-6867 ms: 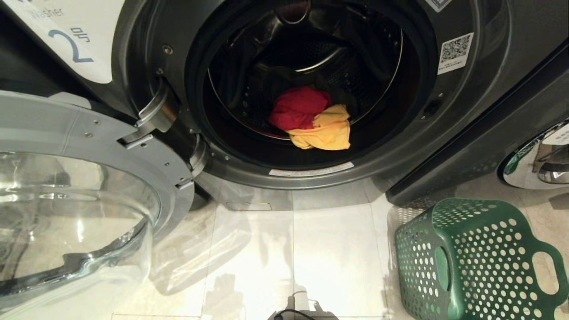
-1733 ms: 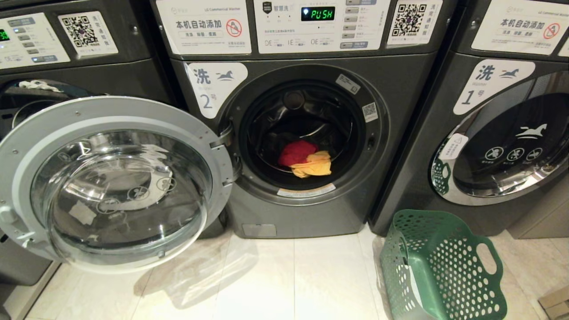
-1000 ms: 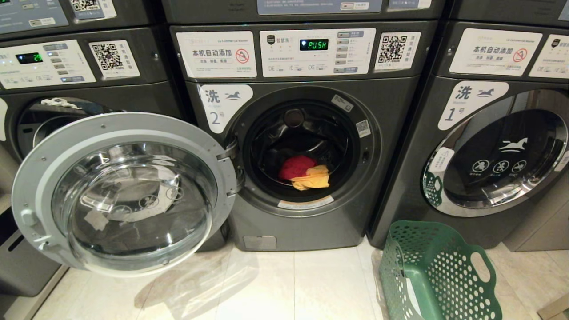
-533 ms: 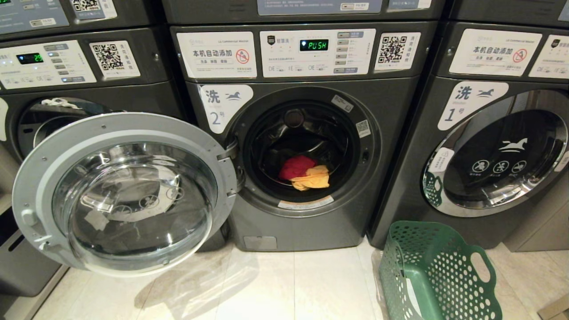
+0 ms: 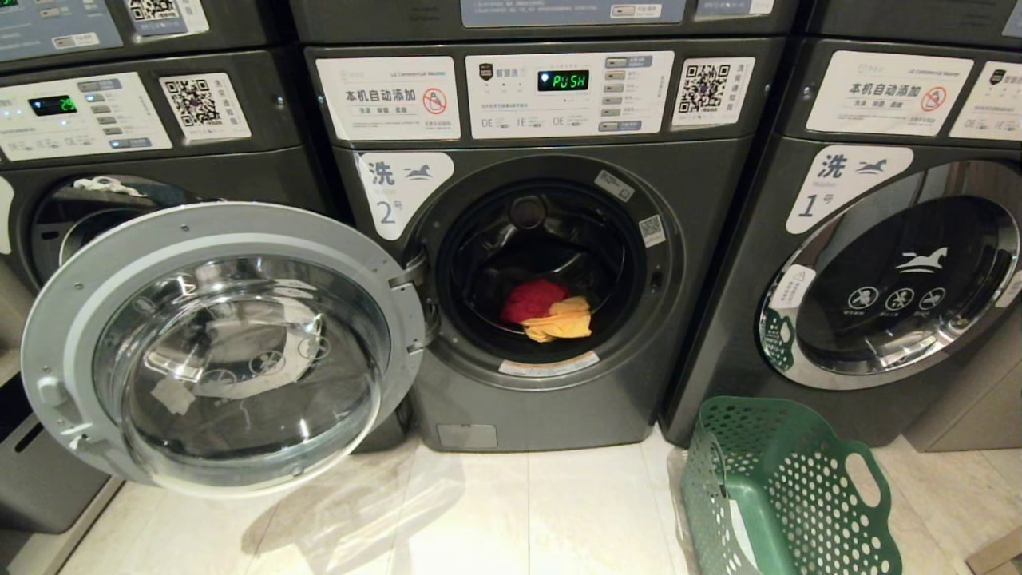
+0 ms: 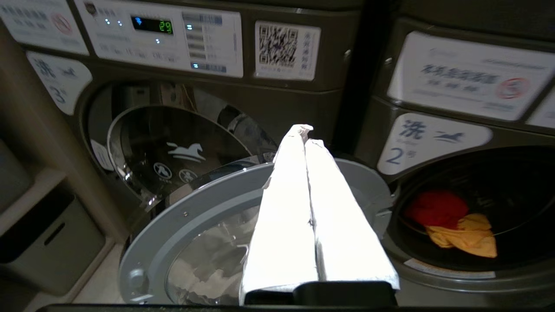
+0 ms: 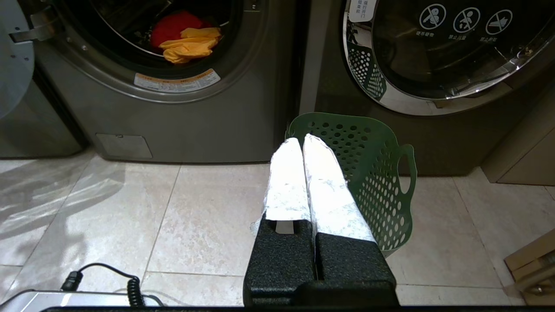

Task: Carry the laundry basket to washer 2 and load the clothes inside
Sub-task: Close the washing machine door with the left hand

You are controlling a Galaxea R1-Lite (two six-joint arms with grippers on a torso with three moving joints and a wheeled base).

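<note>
Pale tiled floor (image 5: 479, 519) in a laundry room, now seen from farther back than a few seconds ago: backed away from washer 2 (image 5: 551, 407), with nothing shifted since. Still lying in the drum past the wide-open door (image 5: 223, 231): red cloth (image 5: 531, 299) and yellow cloth (image 5: 563, 319), trousers not to be made out in the dark. Standing empty just right of washer 2: laundry basket (image 5: 790, 495); left gripper (image 6: 304, 132) by the door and right gripper (image 7: 300, 141) near the basket both pressed together on nothing, so loading looks about done.

Perforated plastic laundry basket (image 5: 790, 495) on glossy floor tiles (image 5: 479, 519).
</note>
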